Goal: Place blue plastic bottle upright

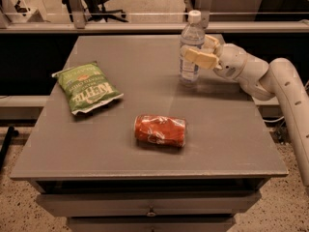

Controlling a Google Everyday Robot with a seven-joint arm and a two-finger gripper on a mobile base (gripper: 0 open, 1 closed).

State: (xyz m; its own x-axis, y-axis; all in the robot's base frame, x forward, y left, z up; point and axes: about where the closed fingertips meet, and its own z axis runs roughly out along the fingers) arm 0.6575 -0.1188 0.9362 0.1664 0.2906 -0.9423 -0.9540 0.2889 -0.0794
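Observation:
The blue plastic bottle point(191, 35) is clear with a white cap and a pale label. It stands upright at the far right of the grey table point(145, 163), and its base looks to rest on the tabletop. My gripper point(197, 50) reaches in from the right and is opening around the bottle's middle. One tan finger point(199, 58) crosses in front of the bottle and the other sits behind it. The white arm point(270, 81) extends off the table's right side.
A crushed red soda can point(160, 130) lies on its side near the table's middle front. A green chip bag point(88, 87) lies flat at the left. Drawers run below the front edge. A chair base and rails stand beyond the far edge.

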